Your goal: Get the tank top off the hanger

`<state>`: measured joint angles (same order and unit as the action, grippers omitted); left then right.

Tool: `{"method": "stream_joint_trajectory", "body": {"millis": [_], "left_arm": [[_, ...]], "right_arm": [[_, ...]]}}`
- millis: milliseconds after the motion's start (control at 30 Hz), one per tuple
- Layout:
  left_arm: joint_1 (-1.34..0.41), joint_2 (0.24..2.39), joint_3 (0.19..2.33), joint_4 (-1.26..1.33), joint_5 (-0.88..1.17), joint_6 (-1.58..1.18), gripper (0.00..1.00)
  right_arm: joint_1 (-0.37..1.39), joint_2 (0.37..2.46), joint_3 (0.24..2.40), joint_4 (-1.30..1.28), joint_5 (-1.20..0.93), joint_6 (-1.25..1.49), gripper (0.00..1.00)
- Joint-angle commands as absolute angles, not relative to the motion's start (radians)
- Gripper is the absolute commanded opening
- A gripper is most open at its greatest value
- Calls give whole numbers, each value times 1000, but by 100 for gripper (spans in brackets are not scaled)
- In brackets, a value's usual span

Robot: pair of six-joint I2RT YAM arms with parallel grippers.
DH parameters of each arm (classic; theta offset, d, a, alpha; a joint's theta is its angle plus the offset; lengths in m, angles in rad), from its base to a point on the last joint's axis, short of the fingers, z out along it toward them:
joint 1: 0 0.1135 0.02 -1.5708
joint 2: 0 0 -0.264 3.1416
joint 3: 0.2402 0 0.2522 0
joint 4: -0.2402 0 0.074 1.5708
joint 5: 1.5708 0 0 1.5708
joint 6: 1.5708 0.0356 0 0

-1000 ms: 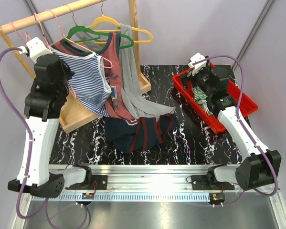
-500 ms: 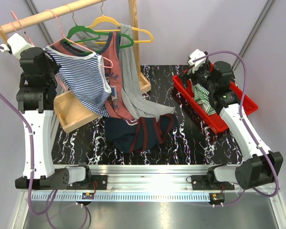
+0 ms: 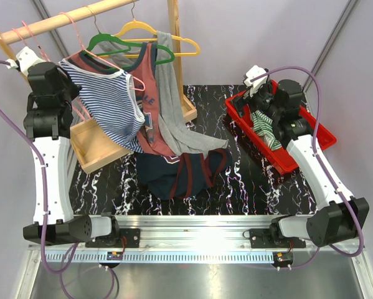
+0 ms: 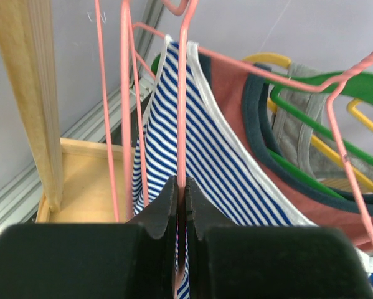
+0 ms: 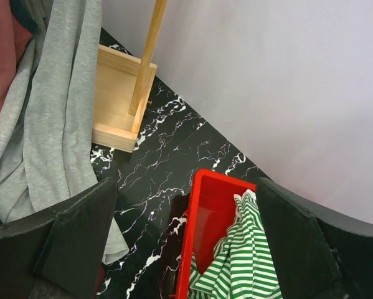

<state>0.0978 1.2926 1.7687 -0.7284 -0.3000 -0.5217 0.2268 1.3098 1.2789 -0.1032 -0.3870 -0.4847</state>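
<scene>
Left wrist: left tool [image 4: 180,205] pinches thin pink wire hanger [image 4: 182,112] beside the one bearing striped tank top [image 4: 217,168]; right tool [image 5: 186,233] spread.

A red bin [image 3: 283,163] holds a green-striped garment [image 3: 263,128]; a navy garment [image 3: 167,177] lies on the marbled table [image 3: 248,187].

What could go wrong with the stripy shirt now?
The left gripper pinches only a thin wire of the pink hanger, so it might slip out. The striped tank top hangs right beside the maroon top and green hanger, so pulling could snag or drag those too.
</scene>
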Motion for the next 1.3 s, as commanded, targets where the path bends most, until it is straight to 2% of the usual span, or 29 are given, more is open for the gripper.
{"method": "stream_joint_trajectory", "body": {"millis": [0, 333, 400, 433, 500, 533, 567, 767, 1000, 1133, 1267], "left_arm": [[103, 1259, 1738, -669, -247, -526, 0], [114, 1233, 1700, -677, -247, -525, 2], [115, 1223, 1690, -666, -239, -531, 9], [114, 1220, 1690, -664, -235, -535, 23], [114, 1213, 1709, -670, -221, -540, 38], [114, 1213, 1718, -673, -216, -549, 50], [114, 1213, 1735, -678, -207, -554, 54], [115, 1189, 1789, -707, -150, -587, 73], [114, 1106, 1784, -752, -95, -604, 87], [115, 1045, 1741, -770, -31, -551, 96], [115, 964, 1703, -817, 35, -476, 99]], "right_arm": [[224, 1310, 1321, -89, -411, -476, 100], [224, 1302, 1310, -87, -428, -468, 100], [224, 1296, 1305, -90, -433, -472, 100], [224, 1293, 1298, -100, -451, -488, 100], [224, 1282, 1293, -116, -480, -511, 100], [224, 1279, 1289, -145, -527, -546, 100], [224, 1275, 1289, -158, -554, -564, 100], [224, 1262, 1264, -239, -704, -658, 100], [236, 1299, 1253, -524, -952, -973, 100], [308, 1348, 1233, -659, -951, -1194, 100], [388, 1437, 1221, -713, -933, -1316, 100]]}}
